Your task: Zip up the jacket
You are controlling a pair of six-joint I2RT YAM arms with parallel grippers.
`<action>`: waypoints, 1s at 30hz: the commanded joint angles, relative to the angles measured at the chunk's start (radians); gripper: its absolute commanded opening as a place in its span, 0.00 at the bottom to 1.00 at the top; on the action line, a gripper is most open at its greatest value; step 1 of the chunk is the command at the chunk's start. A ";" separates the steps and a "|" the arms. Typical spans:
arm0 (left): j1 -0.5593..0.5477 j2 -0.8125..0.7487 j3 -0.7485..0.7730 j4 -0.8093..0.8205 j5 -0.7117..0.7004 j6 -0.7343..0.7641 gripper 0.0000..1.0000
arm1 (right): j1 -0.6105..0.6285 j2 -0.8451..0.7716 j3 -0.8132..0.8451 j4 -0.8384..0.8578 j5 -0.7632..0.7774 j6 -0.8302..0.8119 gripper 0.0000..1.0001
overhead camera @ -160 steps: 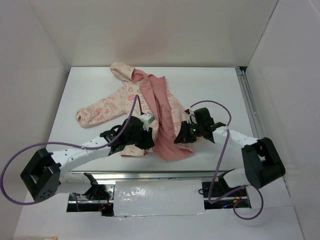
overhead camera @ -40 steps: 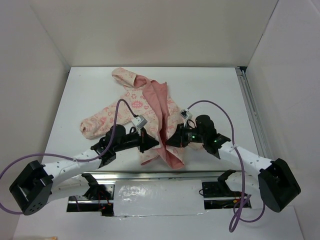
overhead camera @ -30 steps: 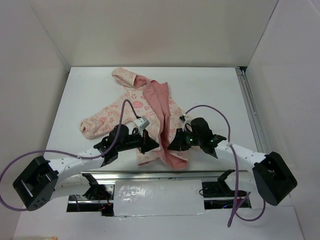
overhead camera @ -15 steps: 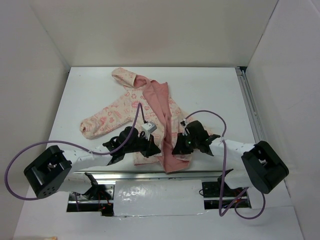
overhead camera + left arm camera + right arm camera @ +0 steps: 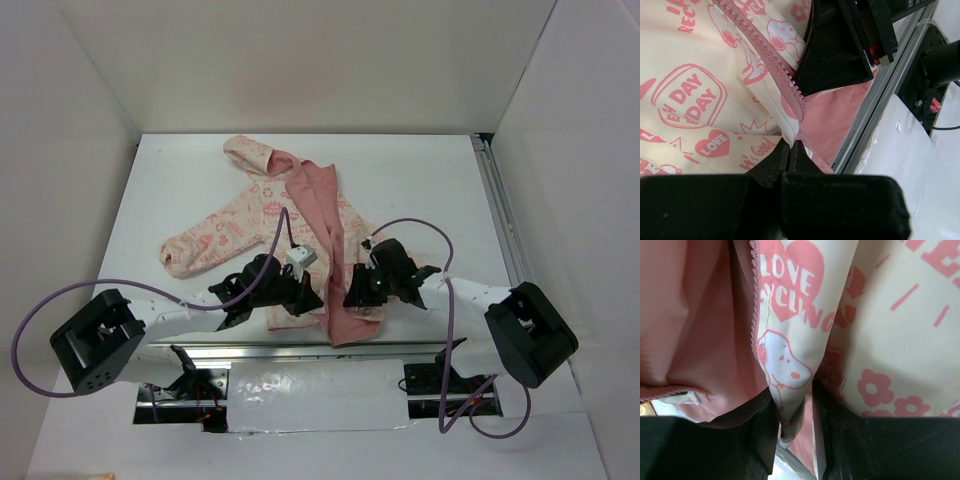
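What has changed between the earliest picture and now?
The left gripper and the right gripper moved from the middle of the jacket toward the near edge of the table. The left one now pinches its bottom hem at one front edge, the right one is still partly open around the other, and the hem lies slightly nearer. The zipper is still open, and the pink lining still shows.

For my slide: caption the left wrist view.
Left gripper pinches the jacket at its bottom corner, just below the unjoined pink zipper.
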 commanded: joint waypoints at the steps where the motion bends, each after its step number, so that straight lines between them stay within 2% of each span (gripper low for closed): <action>1: -0.018 0.009 0.041 0.022 -0.019 0.026 0.00 | 0.007 -0.021 0.040 -0.025 0.027 0.009 0.38; 4: -0.021 0.010 0.046 0.016 -0.029 0.027 0.00 | 0.007 -0.029 0.039 -0.040 0.042 0.017 0.37; 5: -0.021 0.010 0.046 0.013 -0.031 0.029 0.00 | 0.007 -0.027 0.038 -0.045 0.047 0.020 0.34; 10: -0.026 0.013 0.054 0.005 -0.031 0.029 0.00 | 0.007 -0.026 0.045 -0.076 0.074 0.029 0.35; 13: -0.027 0.019 0.058 -0.002 -0.037 0.027 0.00 | 0.009 -0.026 0.043 -0.070 0.065 0.025 0.27; 18: -0.029 0.019 0.061 -0.014 -0.043 0.027 0.00 | 0.027 0.009 0.058 -0.068 0.047 0.014 0.31; 24: -0.033 0.029 0.072 -0.033 -0.060 0.027 0.00 | 0.088 0.049 0.092 -0.096 0.105 0.020 0.33; 26: -0.036 0.035 0.077 -0.037 -0.062 0.029 0.00 | 0.095 0.051 0.097 -0.105 0.128 0.022 0.29; 27: -0.036 0.035 0.080 -0.044 -0.068 0.029 0.00 | 0.096 0.054 0.100 -0.114 0.140 0.029 0.23; 29: -0.039 0.036 0.081 -0.047 -0.074 0.027 0.00 | 0.101 0.052 0.100 -0.119 0.165 0.032 0.17; 30: -0.039 0.035 0.083 -0.050 -0.077 0.026 0.00 | 0.099 0.045 0.097 -0.120 0.175 0.041 0.08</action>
